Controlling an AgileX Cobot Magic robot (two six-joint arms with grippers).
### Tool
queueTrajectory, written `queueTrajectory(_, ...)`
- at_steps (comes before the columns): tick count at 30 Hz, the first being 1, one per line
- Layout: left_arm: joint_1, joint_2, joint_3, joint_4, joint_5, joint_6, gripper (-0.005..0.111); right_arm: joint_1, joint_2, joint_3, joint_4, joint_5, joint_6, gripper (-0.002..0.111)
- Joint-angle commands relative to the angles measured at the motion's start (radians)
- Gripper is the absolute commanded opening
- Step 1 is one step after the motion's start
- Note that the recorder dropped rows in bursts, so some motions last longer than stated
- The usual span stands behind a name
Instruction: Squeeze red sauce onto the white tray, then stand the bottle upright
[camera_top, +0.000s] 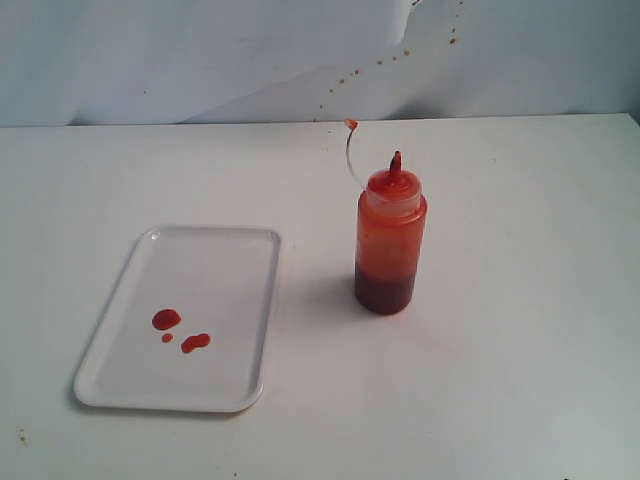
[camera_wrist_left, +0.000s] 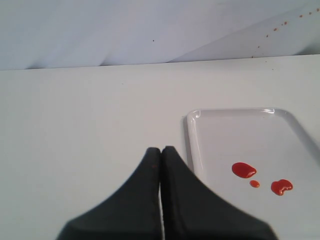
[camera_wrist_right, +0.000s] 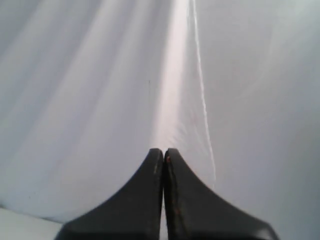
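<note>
The bottle stands upright on the table, right of the white tray, its red nozzle up and its thin tethered cap curling to the left. Three blobs of red sauce lie on the tray's near half; the left wrist view shows the sauce and the tray too. My left gripper is shut with nothing in it, hovering over bare table beside the tray's edge. My right gripper is shut and empty, facing the white backdrop. Neither gripper appears in the exterior view.
A white backdrop sheet hangs behind the table, speckled with small red splashes. The table is plain white all round the tray and bottle.
</note>
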Motion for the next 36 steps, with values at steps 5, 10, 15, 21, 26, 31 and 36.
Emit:
queueTrajectory(5, 0.001, -0.001, 0.004, -0.002, -0.006, 0.005, 0.0, -0.069, -0.213, 0.005, 0.006, -0.004, -0.002, 0.0)
queueTrajectory(10, 0.001, -0.001, 0.004, -0.002, -0.006, 0.005, 0.0, -0.181, -0.305, 0.005, 0.006, -0.004, -0.002, 0.0)
queueTrajectory(15, 0.001, -0.001, 0.004, -0.002, -0.006, 0.005, 0.0, -0.253, -0.399, 0.005, 0.006, -0.004, -0.002, 0.0)
queueTrajectory(21, 0.001, -0.001, 0.004, -0.002, -0.006, 0.005, 0.0, -0.257, -0.495, 0.005, 0.006, -0.004, -0.002, 0.0)
queueTrajectory(26, 0.001, -0.001, 0.004, -0.002, -0.006, 0.005, 0.0, -0.257, -0.568, 0.005, 0.006, -0.004, -0.002, 0.0)
queueTrajectory(31, 0.001, -0.001, 0.004, -0.002, -0.006, 0.005, 0.0, -0.257, -0.595, 0.005, 0.006, -0.015, -0.002, 0.0)
queueTrajectory(36, 0.001, -0.001, 0.004, -0.002, -0.006, 0.005, 0.0, -0.307, -0.595, 0.005, 0.006, -0.021, -0.002, 0.0)
